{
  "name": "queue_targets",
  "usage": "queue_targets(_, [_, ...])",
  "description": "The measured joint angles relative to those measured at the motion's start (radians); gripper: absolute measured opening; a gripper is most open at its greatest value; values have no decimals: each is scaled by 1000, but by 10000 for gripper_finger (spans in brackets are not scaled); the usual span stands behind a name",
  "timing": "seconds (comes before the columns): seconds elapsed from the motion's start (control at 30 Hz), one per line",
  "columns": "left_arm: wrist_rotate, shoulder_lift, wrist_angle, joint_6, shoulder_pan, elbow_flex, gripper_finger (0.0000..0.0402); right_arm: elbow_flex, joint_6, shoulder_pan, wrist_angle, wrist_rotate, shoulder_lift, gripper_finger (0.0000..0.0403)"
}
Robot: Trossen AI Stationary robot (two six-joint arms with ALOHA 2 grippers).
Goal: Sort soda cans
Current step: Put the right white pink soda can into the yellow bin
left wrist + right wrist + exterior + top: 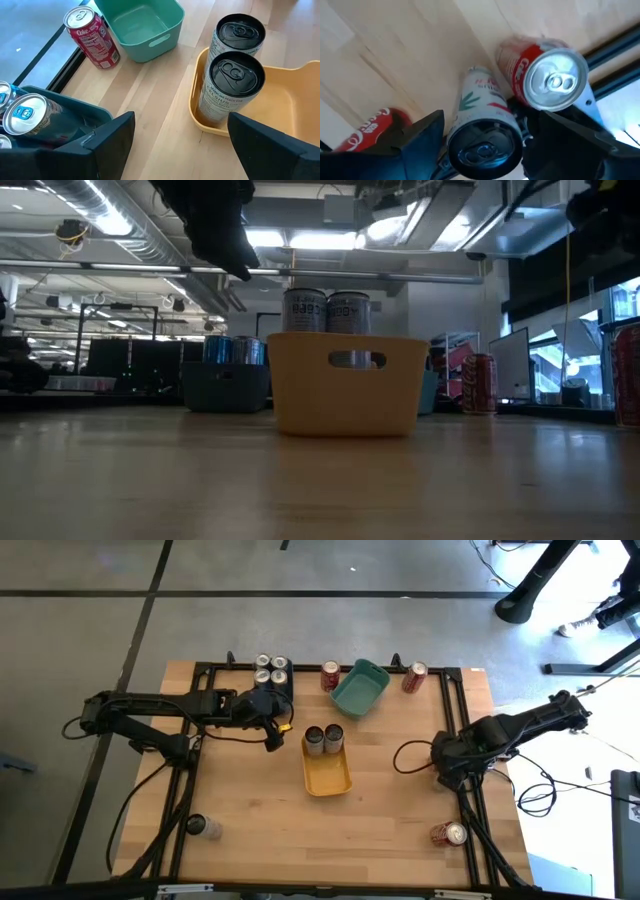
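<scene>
On the desk [250,830], largest first, I note:
Yellow bin [327,772]: centre, holding two silver-grey cans [323,739] upright at its far end.
Teal bin [360,690]: far side, red cans [330,675] on either side of it.
Left gripper [272,728]: fingers spread, empty, between dark bin [272,688] and yellow bin.
Right gripper [447,772]: fingers apart, gripping nothing I can see.
Stray cans: one red [448,834] near right, one [204,827] near left.

Dark left gripper [273,730] raised near counter's far edge, fingers [112,142] spread, nothing between. Dark right gripper [447,778] near right edge, fingers spread wide.
</scene>
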Motion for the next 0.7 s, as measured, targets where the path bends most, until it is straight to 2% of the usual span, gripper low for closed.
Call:
queue_targets(0.2, [0,0,0,0,0,0,306,-32,32,25,0,-13,0,324])
queue_targets(0.5, [0,0,0,-19,0,0,306,-111,32,25,5,-108,0,324])
queue_targets(0.7, [0,0,0,-19,0,0,306,-117,29,25,8,-124,0,324])
